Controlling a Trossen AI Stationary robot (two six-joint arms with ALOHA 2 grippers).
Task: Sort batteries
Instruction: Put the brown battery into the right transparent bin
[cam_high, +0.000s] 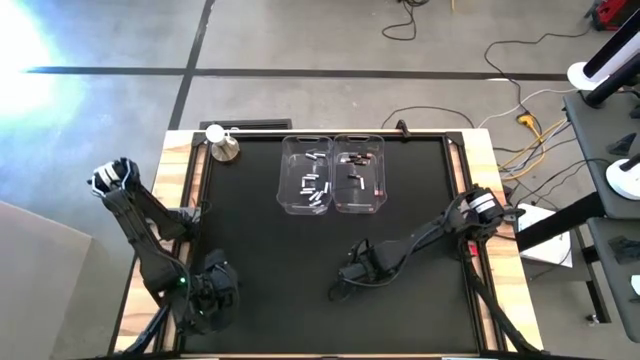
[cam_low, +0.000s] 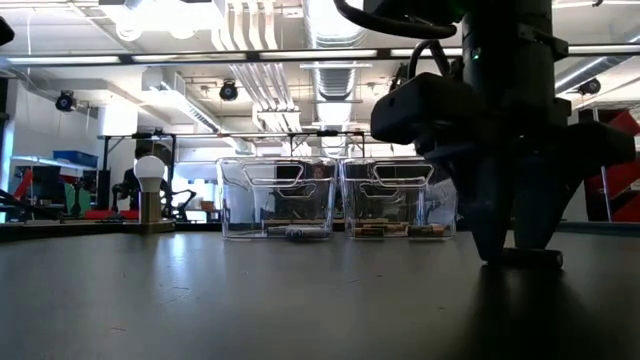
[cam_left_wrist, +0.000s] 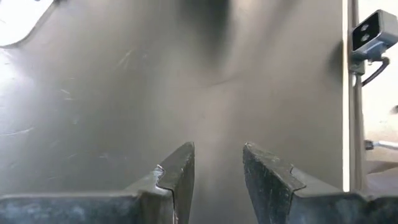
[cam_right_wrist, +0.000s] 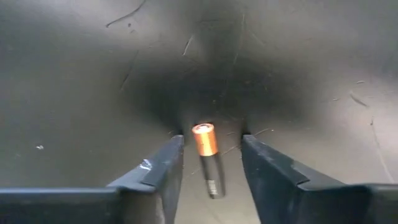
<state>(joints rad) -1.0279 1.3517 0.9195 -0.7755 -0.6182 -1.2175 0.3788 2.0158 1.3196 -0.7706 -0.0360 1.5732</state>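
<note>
The thing in hand is a small dark cylindrical battery with a copper-orange end (cam_right_wrist: 208, 157), lying flat on the black table (cam_high: 400, 200) between the fingers of the right claw (cam_right_wrist: 211, 163). It looks hard, smooth and light, a rigid metal cylinder that should roll freely on its side and could squirt out of a pinch that lands off centre. The safest hold, as I judge it, is across the middle of the barrel, with the pads square to its long axis, which is how the fingers are now lined up. The jaws stand partly open, one on each side of the battery, with a sliver of table showing between each finger and the barrel, so nothing is gripped yet

The right arm reaches in from the table's right edge, stretched low toward the middle, its claw (cam_high: 345, 283) tipped down with the fingertips at or close to the surface. Farther back stand two clear plastic bins side by side: the left bin (cam_high: 306, 175) holds silvery-white batteries (cam_high: 315, 185), the right bin (cam_high: 359, 175) holds dark batteries (cam_high: 355, 178)

The left arm waits folded at the near left corner, its left claw (cam_left_wrist: 217, 171) pointed at bare table, jaws narrowly apart and empty
</note>
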